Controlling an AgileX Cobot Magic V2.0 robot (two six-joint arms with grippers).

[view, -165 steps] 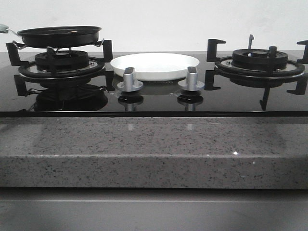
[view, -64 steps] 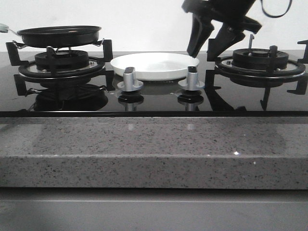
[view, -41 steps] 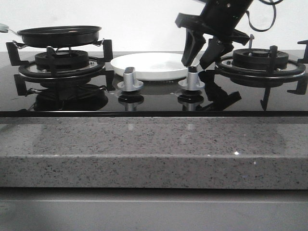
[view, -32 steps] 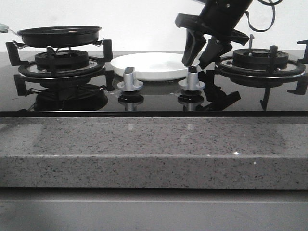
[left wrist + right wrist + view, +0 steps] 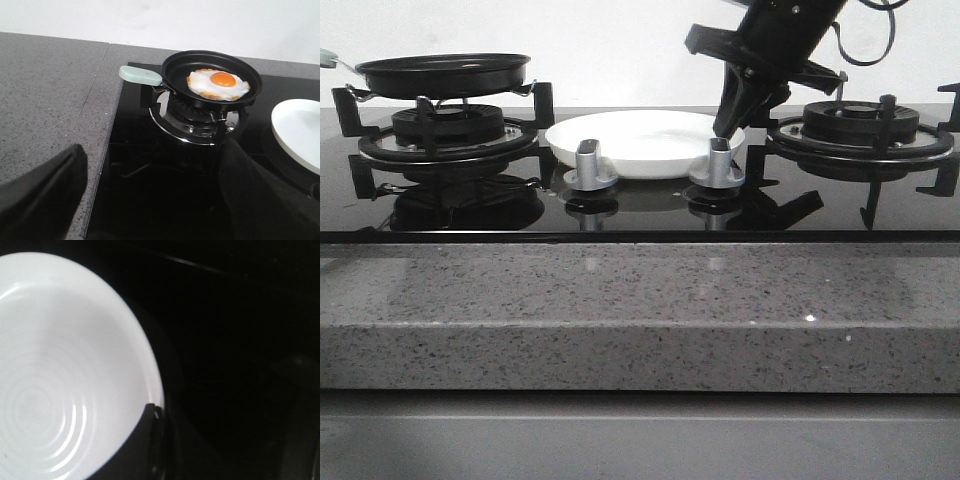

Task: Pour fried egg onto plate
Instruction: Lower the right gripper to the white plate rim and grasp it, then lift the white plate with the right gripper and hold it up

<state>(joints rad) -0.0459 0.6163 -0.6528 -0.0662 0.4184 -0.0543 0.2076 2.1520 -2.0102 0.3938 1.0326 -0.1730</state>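
Observation:
The fried egg (image 5: 218,83), white with an orange yolk, lies in the black pan (image 5: 175,75) on the left burner; the egg is hidden in the front view, where only the pan (image 5: 442,72) shows. The white plate (image 5: 640,140) sits between the burners behind two knobs and also shows in the left wrist view (image 5: 300,130). My right gripper (image 5: 730,125) is shut on the plate's right rim; the right wrist view shows one finger (image 5: 145,440) lying over the plate (image 5: 60,365). My left gripper (image 5: 150,200) is open and empty, short of the pan and apart from it.
The pan has a pale green handle (image 5: 140,75) pointing away from the plate. Two silver knobs (image 5: 588,165) (image 5: 720,163) stand in front of the plate. The right burner grate (image 5: 860,125) is bare. A grey stone counter (image 5: 640,310) runs along the front.
My right gripper came down at the plate's right edge and closed on the rim. The plate has shifted slightly and looks a little larger. The pan has not moved.

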